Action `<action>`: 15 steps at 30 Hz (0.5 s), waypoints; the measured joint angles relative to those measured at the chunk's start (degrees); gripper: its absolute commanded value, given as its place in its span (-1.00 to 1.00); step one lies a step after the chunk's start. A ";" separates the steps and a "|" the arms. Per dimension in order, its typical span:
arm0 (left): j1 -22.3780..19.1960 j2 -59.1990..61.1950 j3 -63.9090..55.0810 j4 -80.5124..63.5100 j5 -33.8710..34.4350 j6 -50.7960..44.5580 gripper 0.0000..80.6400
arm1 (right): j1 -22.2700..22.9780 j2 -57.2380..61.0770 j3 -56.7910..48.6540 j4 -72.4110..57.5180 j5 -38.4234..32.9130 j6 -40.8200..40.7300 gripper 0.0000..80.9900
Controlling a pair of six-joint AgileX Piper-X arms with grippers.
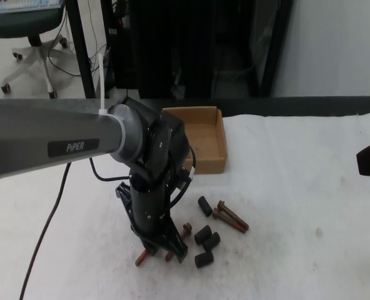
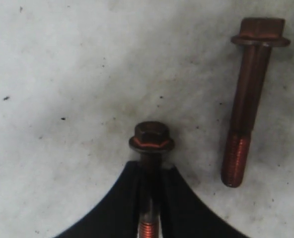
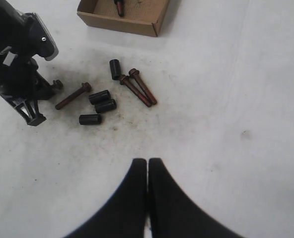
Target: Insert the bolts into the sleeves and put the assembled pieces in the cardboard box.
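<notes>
The bolts [image 3: 139, 88] are coppery reddish-brown. The held bolt [image 2: 151, 141] in the black left pincer [image 2: 151, 171] shows brighter orange thread. The sleeves [image 3: 100, 96] are matte black. The cardboard box [image 1: 217, 164] is plain tan. The counter [image 1: 297, 206] is white, mottled with grey smudges and dark specks. The right pincer [image 3: 147, 163] is black too. The left arm [image 1: 47, 140] is grey with black joints.
</notes>
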 measured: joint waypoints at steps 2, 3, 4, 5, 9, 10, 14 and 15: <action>0.00 0.00 0.00 0.37 0.85 0.14 -1.00 | 0.00 0.00 0.00 0.00 -1.16 0.00 -0.98; 0.00 0.00 0.00 0.72 1.54 0.18 -1.00 | 0.00 0.00 0.00 0.00 -1.68 0.00 -0.98; 0.00 0.00 0.00 0.89 2.25 0.15 -1.00 | 0.00 0.00 0.00 0.00 -2.09 0.00 -0.98; 0.00 0.00 0.12 1.09 2.78 0.30 -1.00 | 0.00 0.00 0.00 0.00 -2.45 0.00 -0.98; 0.00 0.00 0.13 1.68 3.40 0.29 -1.00 | 0.00 0.00 0.00 0.00 -2.80 0.00 -0.98; 0.00 0.00 0.13 1.98 3.77 0.29 -0.99 | 0.00 0.00 0.00 0.00 -2.80 0.00 -0.98; 0.00 0.00 0.13 2.76 4.09 0.29 -0.71 | 0.00 0.00 0.00 0.00 -2.86 0.00 -0.98; 0.00 0.00 0.13 3.03 4.25 0.29 -0.59 | 0.00 0.00 0.00 0.00 -2.86 0.00 -0.98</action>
